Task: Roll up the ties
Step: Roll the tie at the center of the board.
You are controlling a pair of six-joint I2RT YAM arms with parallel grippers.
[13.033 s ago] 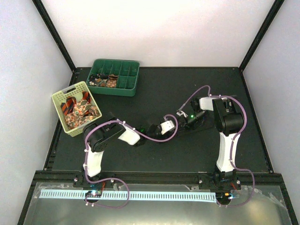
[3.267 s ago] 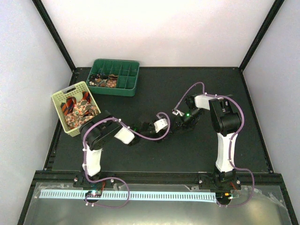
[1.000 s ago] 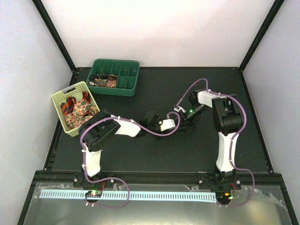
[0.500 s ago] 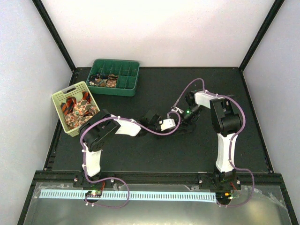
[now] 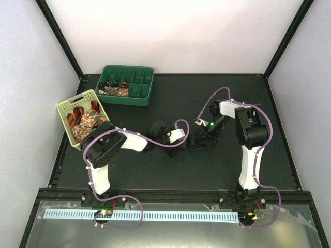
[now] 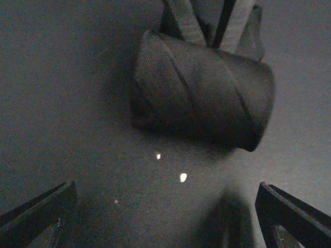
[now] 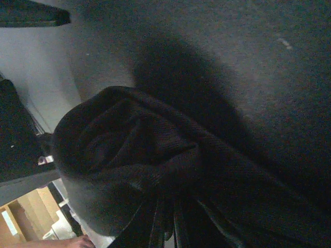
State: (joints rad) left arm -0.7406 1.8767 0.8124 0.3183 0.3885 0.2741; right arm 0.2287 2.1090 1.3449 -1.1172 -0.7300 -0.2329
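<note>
Top external view, mid-task: one dark tie rolled up at mid-table, set between the two grippers.

At far left, pale basket (image 5: pixel 75 98) heaped with loose striped and floral ties (image 5: pixel 88 121), none of them rolled yet. Behind it, green tray (image 5: pixel 142 90) with a few finished rolls (image 5: pixel 115 89) in its left compartments. Toward centre, left gripper (image 6: pixel 165 206) spread wide and low over the black mat (image 5: pixel 207 98), gripping nothing, facing the dark tie (image 6: pixel 201 98), which is wound into a fat coil lying on its side. On the coil's far side, right gripper (image 5: pixel 199 140) with fingers drawn close together, apparently pinching the roll's edge. Judged well short of halfway: this roll yet to go into the tray, then the whole basket to work through.
</note>
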